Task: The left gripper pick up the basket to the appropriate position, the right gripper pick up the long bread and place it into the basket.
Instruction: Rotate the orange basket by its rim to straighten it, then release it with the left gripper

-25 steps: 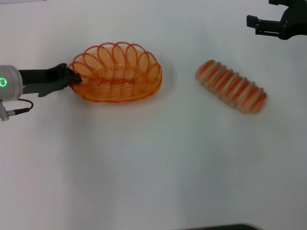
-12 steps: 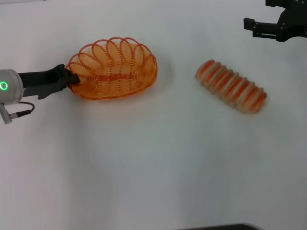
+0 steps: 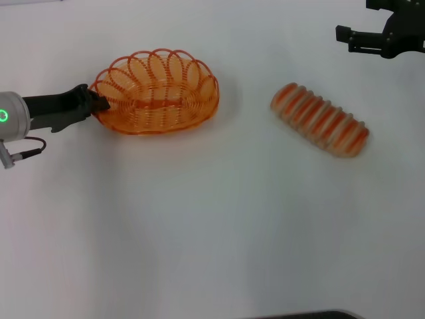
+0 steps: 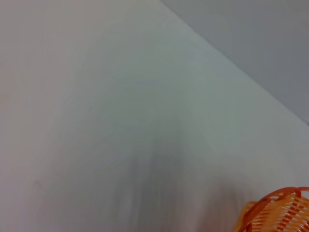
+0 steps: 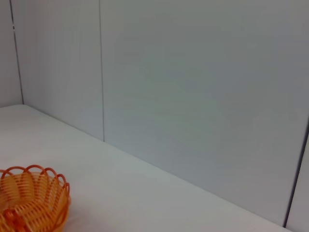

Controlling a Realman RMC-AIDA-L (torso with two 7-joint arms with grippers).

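Observation:
The orange wire basket (image 3: 157,94) is at the left of the white table in the head view. My left gripper (image 3: 99,104) is shut on the basket's left rim and holds it slightly tilted. The long bread (image 3: 320,119) lies at the right, stripes up, running diagonally, with nothing touching it. My right gripper (image 3: 343,37) hovers at the far right, well behind the bread, open and empty. Part of the basket also shows in the left wrist view (image 4: 276,211) and in the right wrist view (image 5: 32,200).
The white table (image 3: 212,226) stretches in front of the basket and the bread. A grey panelled wall (image 5: 193,96) stands behind the table. A dark edge (image 3: 312,315) shows at the front of the head view.
The basket has shifted a little up and to the left in my left gripper and tilted. My right gripper has edged slightly left and to the front. The bread has not moved.

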